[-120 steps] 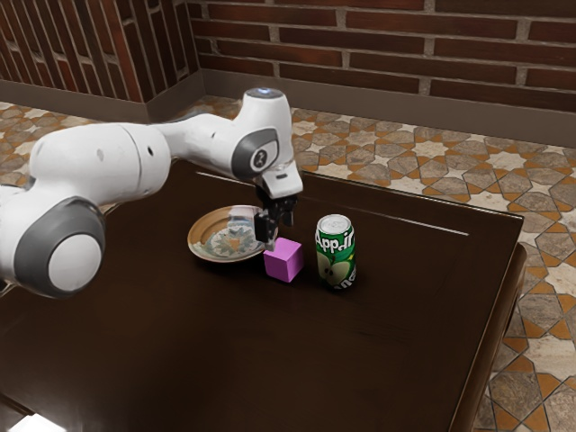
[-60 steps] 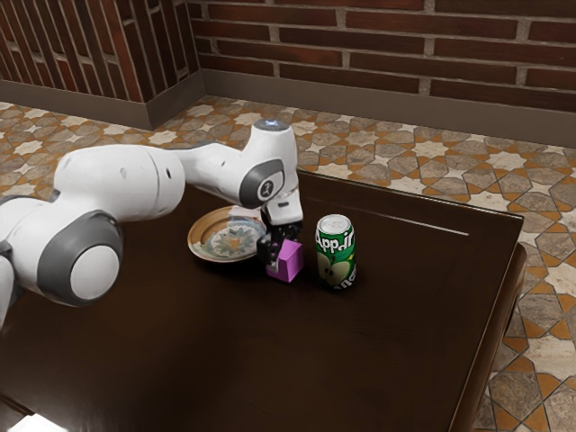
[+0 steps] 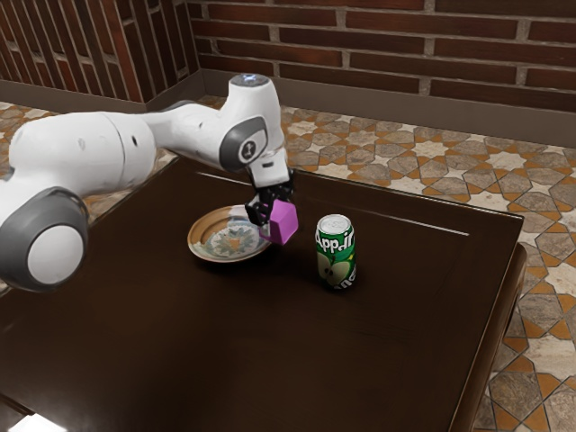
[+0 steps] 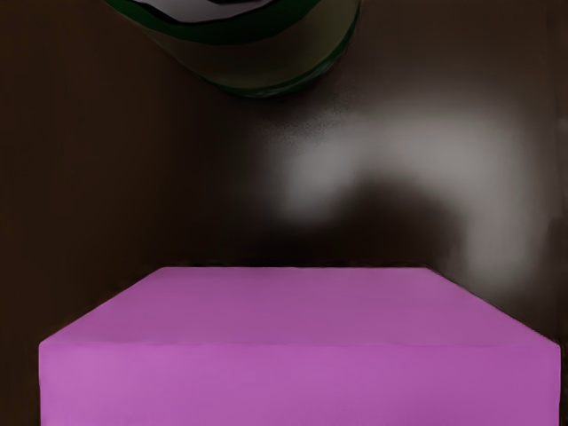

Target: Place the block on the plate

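Above the table (image 3: 207,333), in the exterior view, the gripper (image 3: 271,208) pinches the tilted pink block (image 3: 285,224), near the plate (image 3: 197,251) at the exterior view's left and the green can (image 3: 336,261) at its right. In the wrist view, the block is just under the hand, apart from the can.

Matt block (image 3: 283,223); glossy table (image 3: 225,342)
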Controlling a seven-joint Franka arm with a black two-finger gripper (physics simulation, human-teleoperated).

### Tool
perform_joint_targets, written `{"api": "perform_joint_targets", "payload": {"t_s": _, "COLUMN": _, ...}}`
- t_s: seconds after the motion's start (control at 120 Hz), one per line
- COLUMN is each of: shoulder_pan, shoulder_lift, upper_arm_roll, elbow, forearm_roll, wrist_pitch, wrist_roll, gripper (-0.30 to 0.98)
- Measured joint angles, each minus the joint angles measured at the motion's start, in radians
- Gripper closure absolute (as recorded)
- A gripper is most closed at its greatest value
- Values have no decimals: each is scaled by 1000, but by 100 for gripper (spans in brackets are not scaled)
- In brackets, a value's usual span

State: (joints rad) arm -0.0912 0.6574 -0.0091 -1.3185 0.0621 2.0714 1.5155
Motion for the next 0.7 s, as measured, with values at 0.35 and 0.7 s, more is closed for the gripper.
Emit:
{"api": "perform_joint_targets", "payload": {"t_s": 0.35, "shoulder_pan": 141, "shoulder_lift": -135, "upper_arm_roll": 0, "elbow": -147, "forearm_roll": 0, "wrist_pitch": -4, "wrist_roll": 19, "gripper": 29}}
{"api": "perform_joint_targets", "payload": {"t_s": 0.7, "shoulder_pan": 167, "shoulder_lift": 41, "upper_arm_roll": 54, "elbow": 26, "forearm_roll": 1, "wrist_pitch": 28, "wrist_roll": 34, "gripper": 29}}
